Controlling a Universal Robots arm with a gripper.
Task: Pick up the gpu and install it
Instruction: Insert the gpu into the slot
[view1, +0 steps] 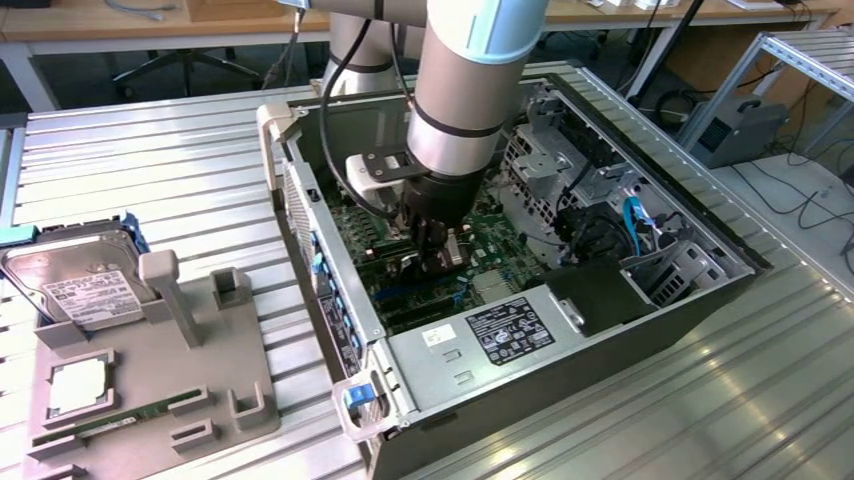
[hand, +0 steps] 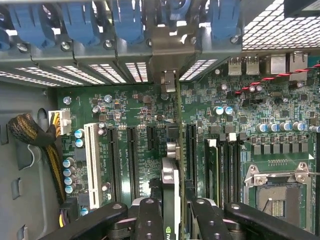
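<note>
Exterior view: a steel ribbed counter (view1: 160, 170) carries an open computer case (view1: 287, 150) lying on its side. A grey robot arm (view1: 467, 100) reaches straight down into the case from above. Its black jaws sit low over the green motherboard (view1: 501, 255), closed on the gpu (view1: 453, 251), which shows here as a pale sliver between them. At the near end of the case is a silver power supply (view1: 514, 330) with a black label. Well apart from the case, toward the exterior view's left, a grey holder (view1: 227, 390) carries a hard drive (view1: 80, 285) standing tilted, a processor chip (view1: 80, 385) and a green memory stick (view1: 120, 425). Wrist view: the camera looks along the jaws onto the motherboard (hand: 135, 100). The two black fingers (hand: 150, 220) press on either side of the gpu (hand: 170, 195), narrowly apart with the card clamped between them. The gpu is seen edge-on, upright over the board among the long black slots (hand: 132, 155), with a white slot (hand: 91, 155) further off. Its thin edge points toward the case's rear wall, where vented slot covers (hand: 100, 75) and blue clips (hand: 75, 20) line up. Whether the card sits in a slot, I cannot tell. A processor socket (hand: 280, 190) lies to one side and a braided cable (hand: 35, 137) to the other.
</note>
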